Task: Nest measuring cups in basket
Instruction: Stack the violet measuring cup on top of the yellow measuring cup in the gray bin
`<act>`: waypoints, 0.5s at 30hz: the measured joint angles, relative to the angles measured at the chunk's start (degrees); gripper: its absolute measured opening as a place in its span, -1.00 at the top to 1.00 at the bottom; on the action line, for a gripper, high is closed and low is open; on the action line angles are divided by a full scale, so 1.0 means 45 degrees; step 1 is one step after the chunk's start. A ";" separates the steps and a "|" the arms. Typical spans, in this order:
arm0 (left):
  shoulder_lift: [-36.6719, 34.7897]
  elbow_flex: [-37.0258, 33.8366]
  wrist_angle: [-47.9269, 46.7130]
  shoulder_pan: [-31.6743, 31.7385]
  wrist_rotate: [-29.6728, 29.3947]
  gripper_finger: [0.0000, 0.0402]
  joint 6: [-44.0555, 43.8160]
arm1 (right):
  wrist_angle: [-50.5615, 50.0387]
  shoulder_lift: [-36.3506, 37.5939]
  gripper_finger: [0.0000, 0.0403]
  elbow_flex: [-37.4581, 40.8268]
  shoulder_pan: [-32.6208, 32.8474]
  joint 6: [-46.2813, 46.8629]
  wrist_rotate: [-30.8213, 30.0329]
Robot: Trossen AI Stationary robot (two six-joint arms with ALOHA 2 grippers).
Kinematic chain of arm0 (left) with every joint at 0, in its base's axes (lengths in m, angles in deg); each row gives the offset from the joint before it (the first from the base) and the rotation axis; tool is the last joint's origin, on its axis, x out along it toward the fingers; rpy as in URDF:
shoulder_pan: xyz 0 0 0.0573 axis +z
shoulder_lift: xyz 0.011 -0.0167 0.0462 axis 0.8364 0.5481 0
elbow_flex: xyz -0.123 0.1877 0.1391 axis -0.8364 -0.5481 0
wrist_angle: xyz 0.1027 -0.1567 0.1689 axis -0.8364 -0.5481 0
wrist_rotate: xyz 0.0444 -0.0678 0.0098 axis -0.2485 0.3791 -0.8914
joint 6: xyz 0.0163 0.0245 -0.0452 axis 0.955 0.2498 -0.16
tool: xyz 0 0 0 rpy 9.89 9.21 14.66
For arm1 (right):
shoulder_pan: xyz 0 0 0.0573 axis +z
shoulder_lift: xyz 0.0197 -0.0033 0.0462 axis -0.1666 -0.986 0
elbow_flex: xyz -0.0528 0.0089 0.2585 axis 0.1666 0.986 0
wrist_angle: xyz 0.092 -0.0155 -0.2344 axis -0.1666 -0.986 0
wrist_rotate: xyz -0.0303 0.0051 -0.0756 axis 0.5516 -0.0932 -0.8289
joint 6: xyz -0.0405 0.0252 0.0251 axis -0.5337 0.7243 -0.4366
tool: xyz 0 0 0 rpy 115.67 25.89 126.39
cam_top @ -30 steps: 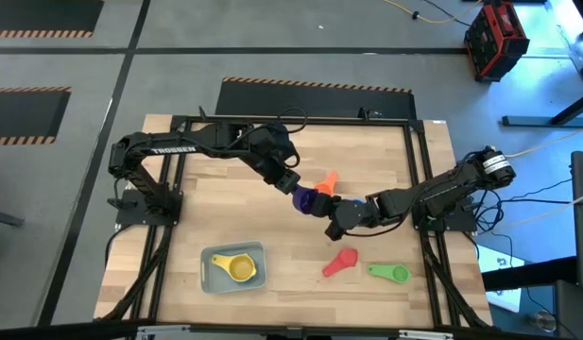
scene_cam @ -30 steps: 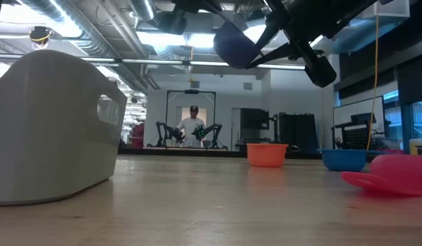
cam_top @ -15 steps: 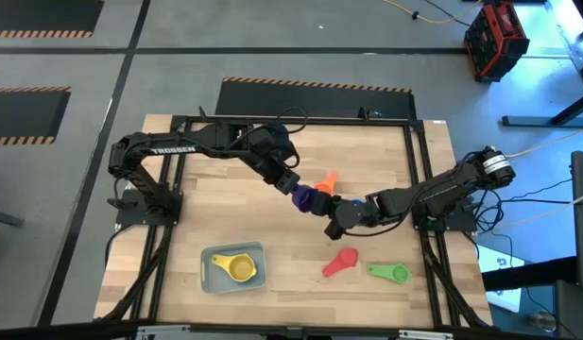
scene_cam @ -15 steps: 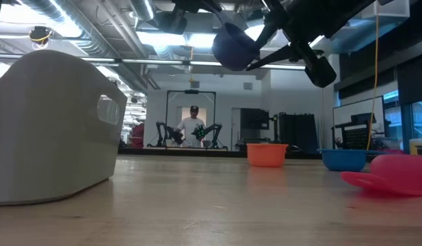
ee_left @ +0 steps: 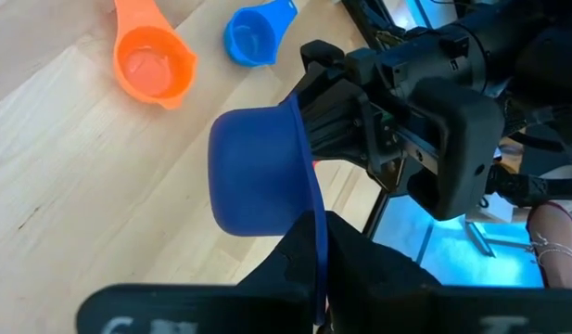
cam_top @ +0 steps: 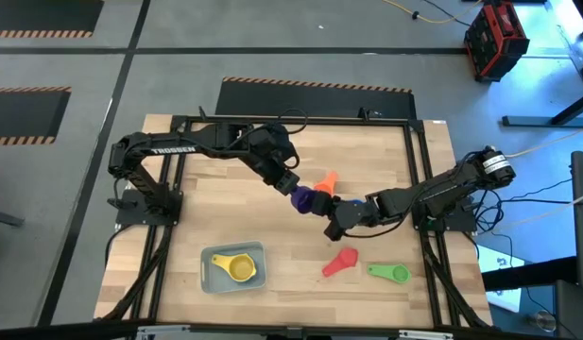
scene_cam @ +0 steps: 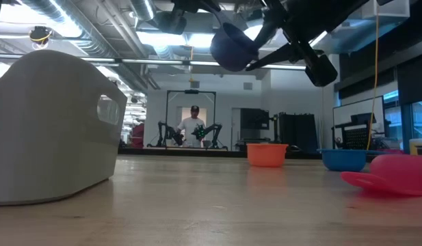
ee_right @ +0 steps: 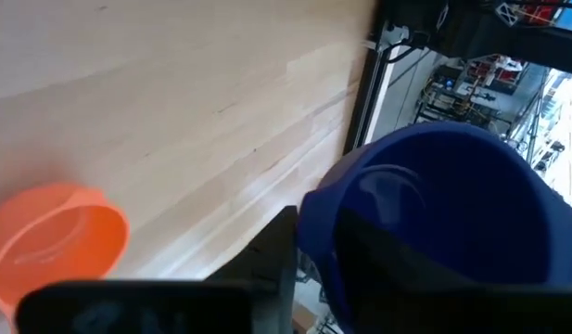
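The pale grey-green rectangular plastic basket (cam_top: 232, 267) sat near the table's front-left holding a yellow plastic cup (cam_top: 241, 270), while mid-table the left gripper (cam_top: 293, 188) held clamped the purple plastic measuring cup (cam_top: 305, 198) aloft by its handle, with the right gripper (cam_top: 332, 209), jaws slightly parted, beside it.

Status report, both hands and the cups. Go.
Left hand shut on purple cup, mid-air. Right hand alongside it, fingers parting. Yellow cup in basket. Path clear.
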 joint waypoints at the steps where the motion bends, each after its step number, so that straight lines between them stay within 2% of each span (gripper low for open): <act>1: 0.0000 0.0000 0.0003 0.0000 0.0000 0.99 -0.0004 | 0.0025 0.0000 0.55 0.0000 0.0000 0.0134 0.0000; 10: 0.0006 0.0000 -0.0007 0.0010 -0.0087 0.99 -0.0029 | 0.0123 0.0005 0.19 0.0000 0.0010 0.0522 0.0041; 15: 0.0018 -0.0013 -0.0452 0.0018 -0.0174 0.99 -0.0058 | 0.0112 0.0054 0.14 -0.0015 0.0192 0.0962 -0.0084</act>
